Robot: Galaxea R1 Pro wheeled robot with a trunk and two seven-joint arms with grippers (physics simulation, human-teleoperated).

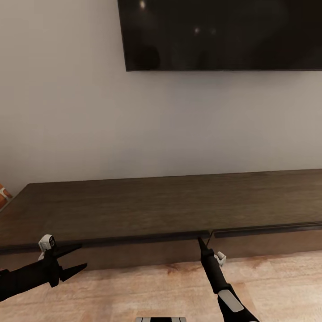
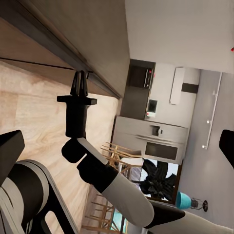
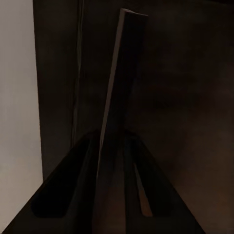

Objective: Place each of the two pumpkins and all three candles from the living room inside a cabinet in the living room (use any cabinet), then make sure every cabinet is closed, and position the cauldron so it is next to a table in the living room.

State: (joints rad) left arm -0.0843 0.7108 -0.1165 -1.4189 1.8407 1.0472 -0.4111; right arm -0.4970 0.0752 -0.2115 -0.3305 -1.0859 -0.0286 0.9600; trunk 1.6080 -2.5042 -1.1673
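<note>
Two black arms reach over pale wood-plank floor [image 1: 134, 286] toward the cabinet [image 1: 161, 205], the long low dark brown unit that runs across the head view from 9 to 3 o'clock against a plain pale grey wall [image 1: 67, 112]. At 8 o'clock the left pincer [image 1: 74, 261] hangs before the cabinet front with its fingers spread wide, nothing between them. Toward 5 o'clock the right pincer [image 1: 201, 241] points up at the top edge of the left drawer front, just beside the seam between two drawer fronts; its fingers look pressed together in the left wrist view [image 2: 79, 80], though whether they grip the edge I cannot tell. Above the cabinet, at 1 o'clock, a dark television screen [image 1: 223, 33] is mounted on the wall. A sliver of something orange [image 1: 3, 192] shows at 9 o'clock, too cropped to identify. Far off in the left wrist view lie a kitchen with steel appliances [image 2: 156, 136] and wooden chairs [image 2: 114, 156]. No writing is readable
</note>
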